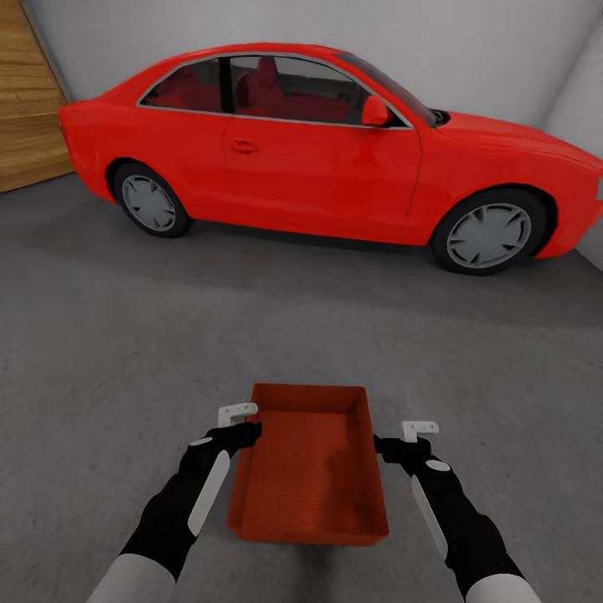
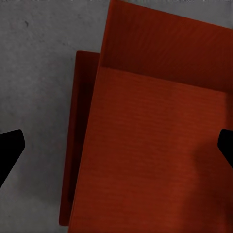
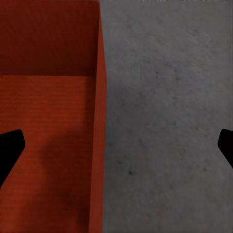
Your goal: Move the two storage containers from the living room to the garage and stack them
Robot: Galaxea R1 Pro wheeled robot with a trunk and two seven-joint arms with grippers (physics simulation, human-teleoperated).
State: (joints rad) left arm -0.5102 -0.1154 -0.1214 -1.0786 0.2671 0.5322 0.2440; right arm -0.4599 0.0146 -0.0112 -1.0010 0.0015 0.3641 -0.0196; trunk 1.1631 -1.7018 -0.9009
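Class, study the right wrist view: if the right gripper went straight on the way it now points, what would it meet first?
Most likely the bin's side wall, which runs between the open right gripper's fingers; one finger would enter the bin, the other reach the floor. Depth is unclear.

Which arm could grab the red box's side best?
Probably right: the open right pincer has the storage container's wall running straight between its fingers; the open left pincer straddles its wall askew.

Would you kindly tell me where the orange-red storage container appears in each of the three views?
Head view: storage container low centre, between both arms.
Left wrist view: container covers the middle and right.
Right wrist view: container takes the left side.
Shared landmark: the grey concrete floor.
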